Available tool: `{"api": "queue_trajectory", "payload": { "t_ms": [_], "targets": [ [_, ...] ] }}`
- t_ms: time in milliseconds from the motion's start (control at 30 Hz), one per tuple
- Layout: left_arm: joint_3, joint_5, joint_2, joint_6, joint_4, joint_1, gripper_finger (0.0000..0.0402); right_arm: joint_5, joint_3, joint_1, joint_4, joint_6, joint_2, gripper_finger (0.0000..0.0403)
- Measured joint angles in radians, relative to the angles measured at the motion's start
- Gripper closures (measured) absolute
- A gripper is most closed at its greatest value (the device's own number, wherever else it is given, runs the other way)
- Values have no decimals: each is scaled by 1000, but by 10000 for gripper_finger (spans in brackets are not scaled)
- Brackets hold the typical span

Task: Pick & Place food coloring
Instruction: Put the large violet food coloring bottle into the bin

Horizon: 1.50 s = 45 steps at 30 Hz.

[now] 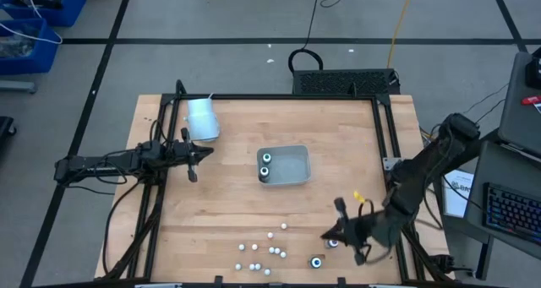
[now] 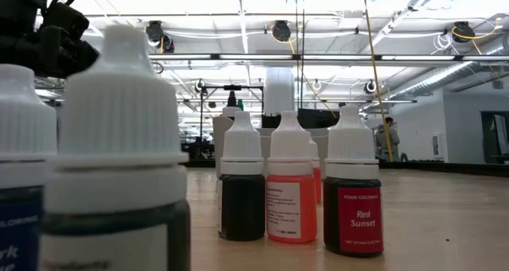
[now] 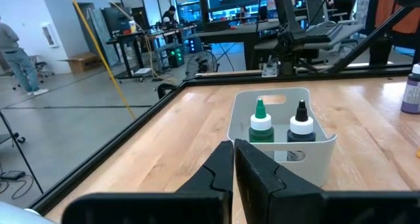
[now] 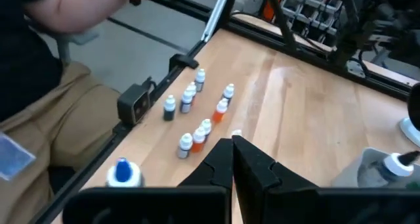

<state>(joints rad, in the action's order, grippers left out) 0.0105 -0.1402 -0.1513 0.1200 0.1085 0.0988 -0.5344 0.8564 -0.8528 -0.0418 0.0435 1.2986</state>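
Several small food coloring bottles [image 1: 264, 256] stand near the table's near edge; they also show in the right wrist view [image 4: 194, 112] and close up in the low view [image 2: 291, 193]. Two bottles [image 3: 281, 125] stand in the pale tray [image 1: 292, 165]. A teal round bottle [image 1: 316, 261] stands apart, and another [image 1: 335, 242] sits below my right gripper [image 1: 326, 235], which is shut and raised over the table's near right part. My left gripper [image 1: 194, 159] is shut and empty at the table's left, pointing toward the tray. My right gripper has its shut fingers [image 4: 223, 168] well above the bottles, slanting down and pointing toward the table's left. The fingers do not touch any bottle.
A pale-blue-white cup [image 1: 203, 119] lies at the far left. A person sits beyond the table's near edge [image 4: 46, 112]. Bare wood lies between the tray and the bottle cluster. A black frame rail [image 1: 279, 96] rims the table.
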Motion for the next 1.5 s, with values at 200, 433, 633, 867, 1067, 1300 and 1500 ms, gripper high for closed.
{"api": "queue_trajectory", "payload": {
  "t_ms": [200,433,633,867,1067,1300,1500],
  "targets": [
    [0,0,0,-10,0,0,397,-175,18,-77,-62,25,77,403],
    [0,0,0,3,0,0,367,-394,12,-147,-119,160,117,391],
    [0,0,0,6,0,0,360,-464,10,-172,-127,295,125,339],
    [0,0,0,6,1,0,360,-462,10,-185,-126,371,125,260],
    [0,0,0,6,1,0,360,-465,-21,-214,-121,377,125,210],
    [0,0,0,6,1,0,360,-483,-158,-243,-270,440,121,195],
    [0,9,0,6,1,0,360,-404,-288,-234,-464,447,131,195]
  ]
}}
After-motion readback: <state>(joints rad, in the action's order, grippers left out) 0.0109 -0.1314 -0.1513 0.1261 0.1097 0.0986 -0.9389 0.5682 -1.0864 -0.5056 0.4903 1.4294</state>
